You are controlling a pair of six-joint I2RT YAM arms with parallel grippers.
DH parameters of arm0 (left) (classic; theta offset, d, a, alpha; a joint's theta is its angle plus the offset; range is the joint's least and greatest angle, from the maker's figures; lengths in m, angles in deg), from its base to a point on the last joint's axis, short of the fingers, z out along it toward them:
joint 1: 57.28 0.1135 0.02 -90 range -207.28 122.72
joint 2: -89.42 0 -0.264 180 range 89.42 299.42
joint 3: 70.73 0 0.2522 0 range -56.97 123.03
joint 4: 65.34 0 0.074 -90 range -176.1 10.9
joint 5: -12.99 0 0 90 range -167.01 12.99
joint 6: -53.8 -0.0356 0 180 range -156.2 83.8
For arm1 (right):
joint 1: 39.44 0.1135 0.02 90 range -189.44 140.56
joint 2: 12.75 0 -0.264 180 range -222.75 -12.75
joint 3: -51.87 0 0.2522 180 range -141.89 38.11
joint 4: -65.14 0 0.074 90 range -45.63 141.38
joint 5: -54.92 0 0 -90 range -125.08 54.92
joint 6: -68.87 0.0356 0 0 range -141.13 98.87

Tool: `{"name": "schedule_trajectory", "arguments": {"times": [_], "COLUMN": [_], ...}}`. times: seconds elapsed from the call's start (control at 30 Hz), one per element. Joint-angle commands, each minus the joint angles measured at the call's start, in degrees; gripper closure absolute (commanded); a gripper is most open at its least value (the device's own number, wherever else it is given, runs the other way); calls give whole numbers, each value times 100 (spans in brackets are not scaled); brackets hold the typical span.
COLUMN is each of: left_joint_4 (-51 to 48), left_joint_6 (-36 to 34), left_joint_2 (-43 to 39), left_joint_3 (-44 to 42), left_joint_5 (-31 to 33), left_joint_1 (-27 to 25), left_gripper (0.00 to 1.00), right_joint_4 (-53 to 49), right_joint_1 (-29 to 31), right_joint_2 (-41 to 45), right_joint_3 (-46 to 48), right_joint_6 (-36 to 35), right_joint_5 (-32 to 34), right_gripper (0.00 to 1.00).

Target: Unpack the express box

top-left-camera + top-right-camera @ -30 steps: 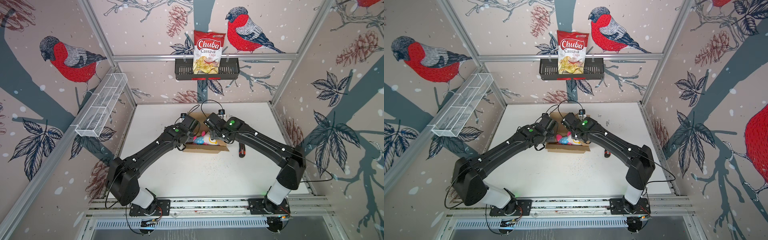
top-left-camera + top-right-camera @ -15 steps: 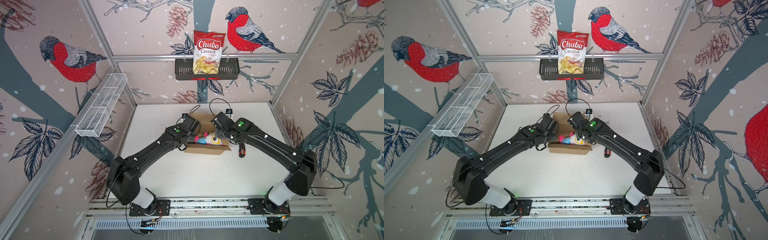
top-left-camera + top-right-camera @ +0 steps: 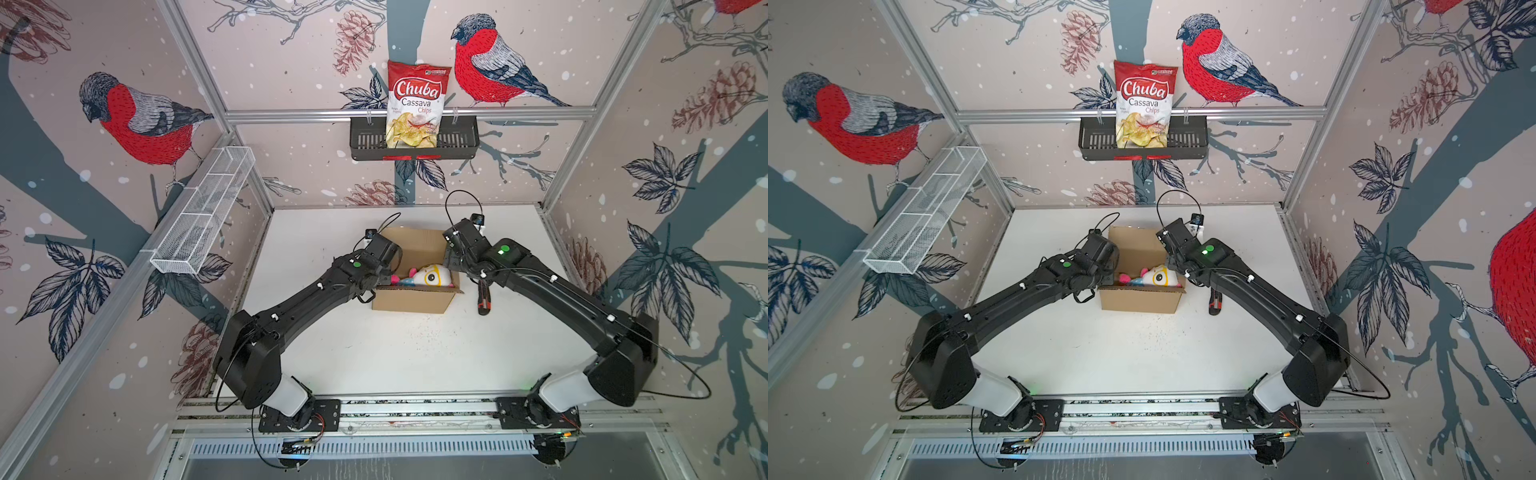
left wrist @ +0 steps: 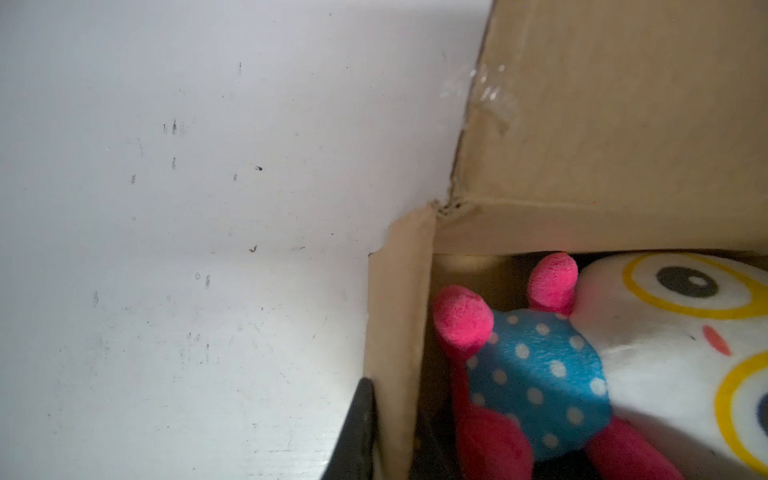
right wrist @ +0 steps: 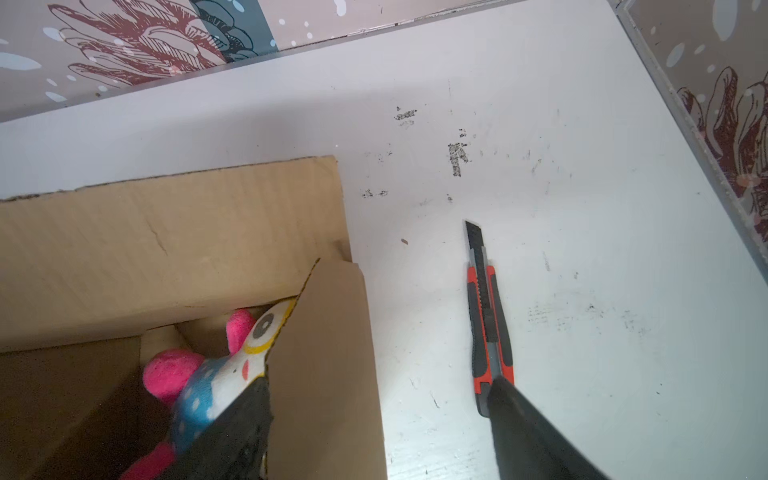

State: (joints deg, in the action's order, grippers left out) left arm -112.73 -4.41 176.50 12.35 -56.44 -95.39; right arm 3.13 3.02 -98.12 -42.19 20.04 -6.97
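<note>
Status: brown corrugated cardboard express box sits mid-bench on the white bench between both arms. Its top is open, with the long rear flap up and both short end flaps raised, and torn clear tape shows at 1 corner in the left wrist view. I read the opening step as done. The red-and-black utility knife lies on the bench just right of the box, blade out, with nothing holding it. Contents: 1 plush toy, white face with yellow-ringed eyes, blue dotted body, pink limbs. It lies inside the box and is not out yet, so removal is what's left. I can't tell if anything sits under it. Left claw is narrow, pinching the box's left end flap, 1 finger outside the cardboard. Right claw is wide and straddles the right end flap, 1 finger inside against the toy and 1 outside above the knife, gripping nothing. The black slotted wall basket holds 1 red-and-white chips bag. The white wire mesh wall basket has nothing visible in it.
</note>
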Motion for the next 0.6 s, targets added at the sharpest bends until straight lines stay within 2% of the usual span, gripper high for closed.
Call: {"name": "schedule_trajectory", "arguments": {"times": [0.0,0.3,0.57], "left_joint_4": [-293,-132,176], "left_joint_6": [143,126,8], "left_joint_2": [51,150,-35], "left_joint_3": [-45,-108,-288], "left_joint_5": [394,419,343], "left_joint_1": [15,22,21], "left_gripper": [87,88,89], "right_joint_4": [-1354,-1257,-198], "right_joint_1": [-181,-446,-480], "right_joint_2": [30,273,551], "right_joint_3": [227,580,1049], "right_joint_6": [-288,-446,-848], "right_joint_5": [327,185,-602], "right_gripper": [21,22,23]}}
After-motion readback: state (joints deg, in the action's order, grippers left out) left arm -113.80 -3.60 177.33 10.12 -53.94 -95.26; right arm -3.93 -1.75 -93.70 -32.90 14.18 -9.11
